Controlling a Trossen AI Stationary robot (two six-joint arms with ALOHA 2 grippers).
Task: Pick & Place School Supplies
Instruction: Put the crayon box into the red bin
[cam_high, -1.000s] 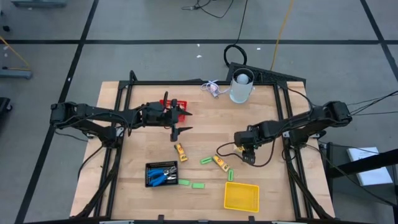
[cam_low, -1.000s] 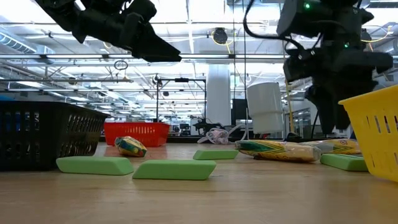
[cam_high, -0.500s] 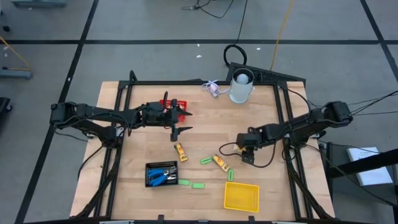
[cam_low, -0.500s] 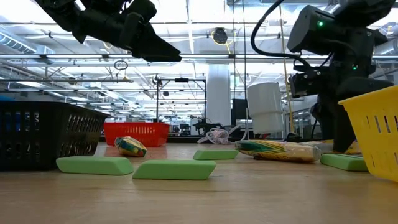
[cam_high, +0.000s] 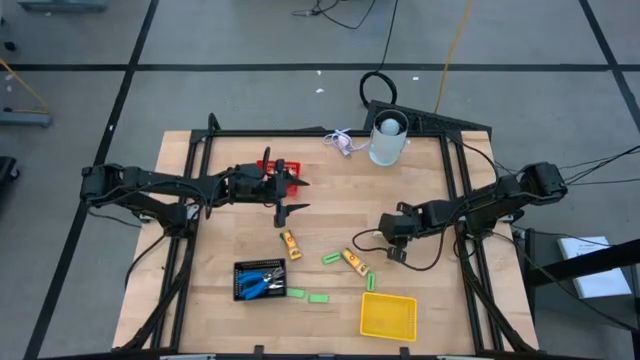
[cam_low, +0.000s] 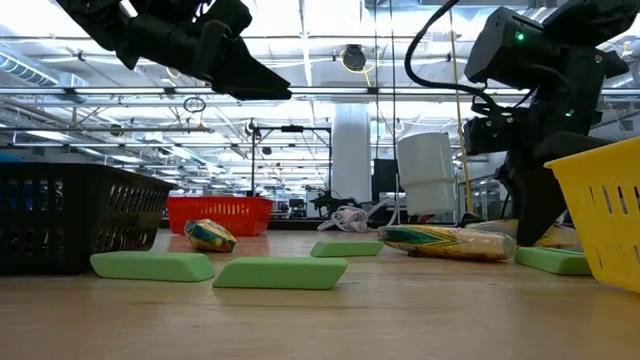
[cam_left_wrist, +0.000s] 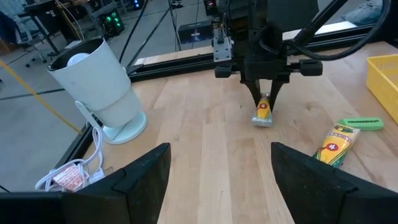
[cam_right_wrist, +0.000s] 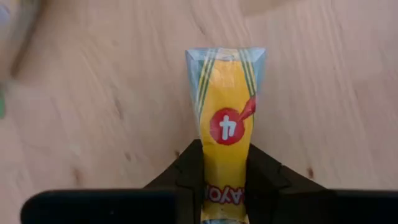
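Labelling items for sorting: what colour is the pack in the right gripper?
Yellow-orange crayon pack with green stripes and a red "4" circle, pinched by the right gripper; clearest in the right wrist view.

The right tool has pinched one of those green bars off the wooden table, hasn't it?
Not a green bar. The right tool is shut on a yellow crayon pack, clearest in the right wrist view, where the pack sits between its fingers. The rest holds: it is at the wooden table.
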